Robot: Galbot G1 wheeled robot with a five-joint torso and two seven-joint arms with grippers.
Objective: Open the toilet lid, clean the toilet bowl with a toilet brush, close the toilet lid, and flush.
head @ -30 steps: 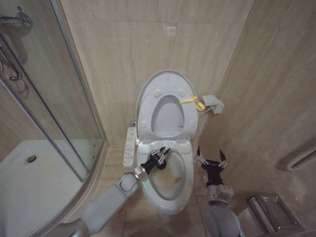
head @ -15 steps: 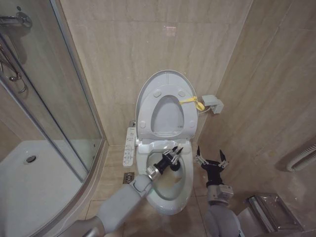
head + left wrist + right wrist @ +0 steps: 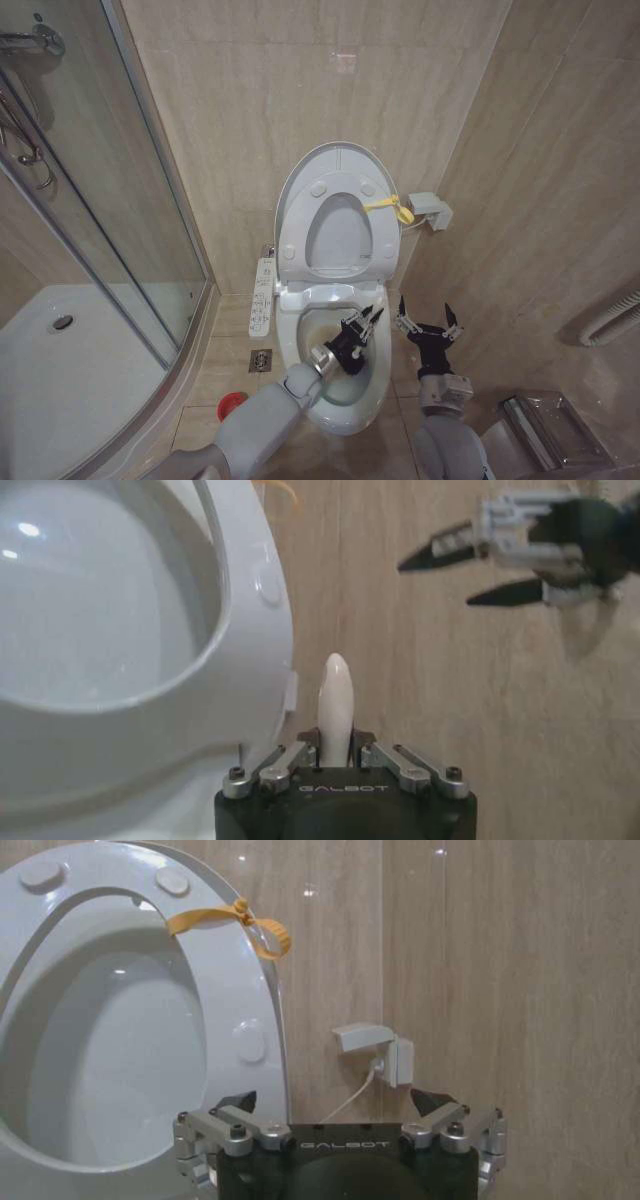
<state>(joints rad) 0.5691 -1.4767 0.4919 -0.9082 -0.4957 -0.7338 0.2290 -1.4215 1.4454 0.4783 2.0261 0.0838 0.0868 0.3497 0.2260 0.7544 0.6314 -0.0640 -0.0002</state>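
Note:
The toilet lid [image 3: 335,163] stands raised against the wall, and the ring seat [image 3: 340,235] is up in front of it. Below them the toilet bowl [image 3: 322,380] lies open, with brownish stains inside. My left gripper [image 3: 362,326] hovers over the right part of the bowl. In the left wrist view it [image 3: 337,739] is shut on the thin white handle of the toilet brush [image 3: 335,694]; the bristle head is hidden. My right gripper [image 3: 427,324] is held open beside the toilet on the right, its fingers spread [image 3: 335,1102] and empty.
A red holder cup [image 3: 232,403] sits on the floor left of the bowl, near a floor drain [image 3: 260,360]. A control panel [image 3: 263,296] hangs beside the toilet. The glass shower enclosure [image 3: 100,250] fills the left. A wall socket box [image 3: 432,210] and a yellow strap [image 3: 390,208] are on the right.
My left gripper has moved right across the bowl with the brush, from the left rim to the right side. This has uncovered the red cup. The right arm has not moved.

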